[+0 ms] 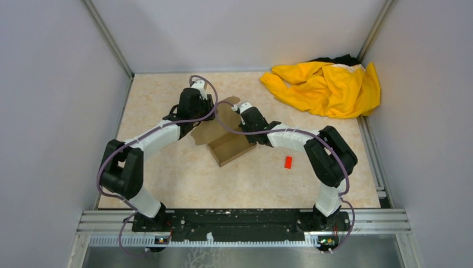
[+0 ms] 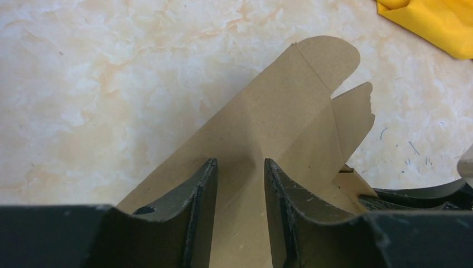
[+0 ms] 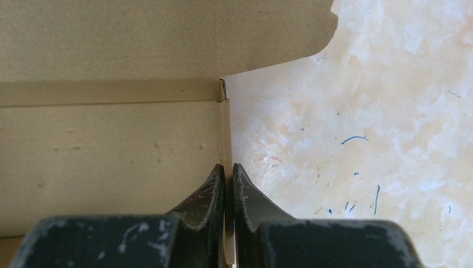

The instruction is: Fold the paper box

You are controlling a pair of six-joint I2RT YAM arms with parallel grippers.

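The paper box point(image 1: 228, 146) is brown cardboard, an open tray in the middle of the table with its lid panel point(image 1: 220, 120) raised at the back. In the left wrist view the lid point(image 2: 290, 111) with its rounded tabs fills the space under my left gripper point(image 2: 240, 167), whose fingers stand apart over the panel without pinching it. My left gripper point(image 1: 207, 116) is at the lid's left side. My right gripper point(image 3: 228, 167) is shut on the thin right side wall point(image 3: 224, 128) of the box, with the tray floor point(image 3: 111, 151) to its left. From above, the right gripper point(image 1: 251, 129) is at the tray's right back corner.
A crumpled yellow cloth point(image 1: 326, 86) lies at the back right corner, its edge also in the left wrist view point(image 2: 440, 22). A tiny red block point(image 1: 288, 162) sits on the table right of the box. Grey walls enclose the table on three sides.
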